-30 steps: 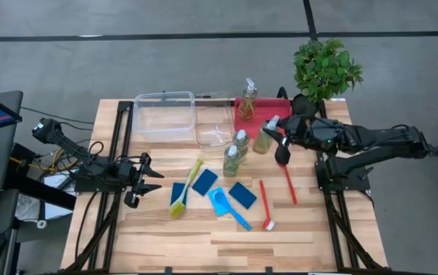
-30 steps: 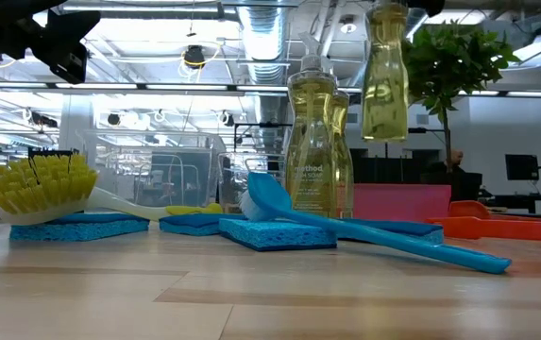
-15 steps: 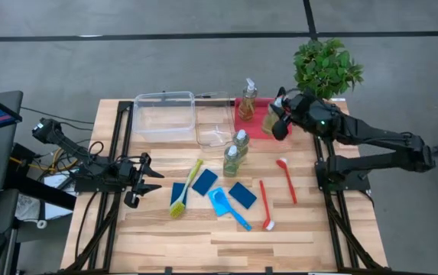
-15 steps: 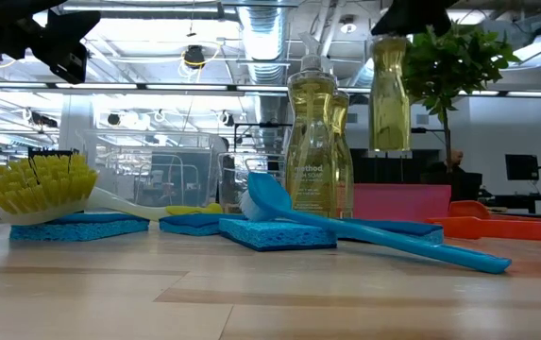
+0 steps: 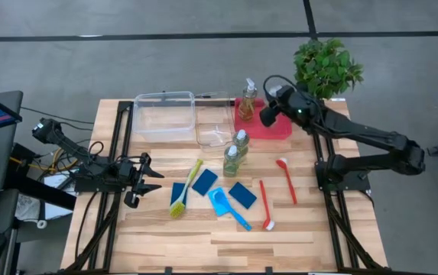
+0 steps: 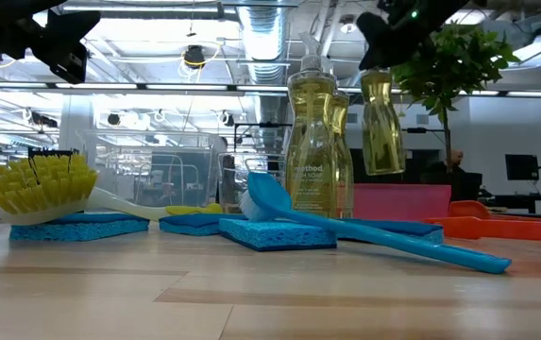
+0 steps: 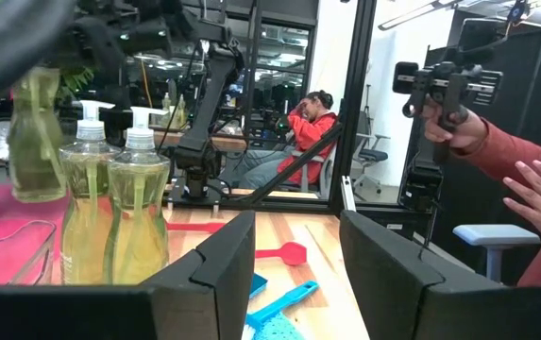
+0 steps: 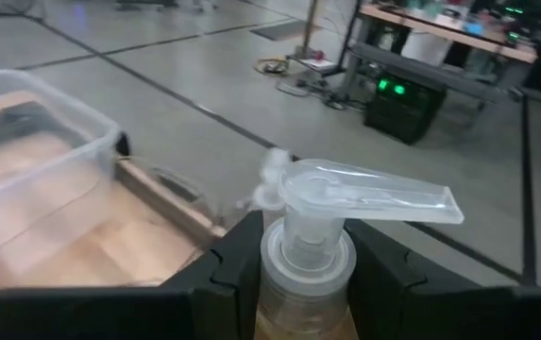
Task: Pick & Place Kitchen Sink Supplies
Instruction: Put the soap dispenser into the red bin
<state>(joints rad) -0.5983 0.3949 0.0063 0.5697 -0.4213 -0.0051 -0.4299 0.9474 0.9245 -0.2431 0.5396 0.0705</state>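
R hand (image 8: 300, 274) clamps pump bottle (image 6: 381, 118) by neck over red tray (image 5: 278, 128) (L hand (image 5: 144, 180) idle, empty, part open). Risk: bottle swings, tips on landing.

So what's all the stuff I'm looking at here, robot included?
Pump bottles: four, yellow-green; two mid-table, one on the tray, one held above it.
Sponges: four, blue, front centre.
Brushes: four; green, blue, two red, front.
Bin: one, clear, back.
Tray: one, red, back right.
Plant: one, green, back right corner.
Right gripper: gripping the raised bottle's neck.
Left gripper: open, left edge.
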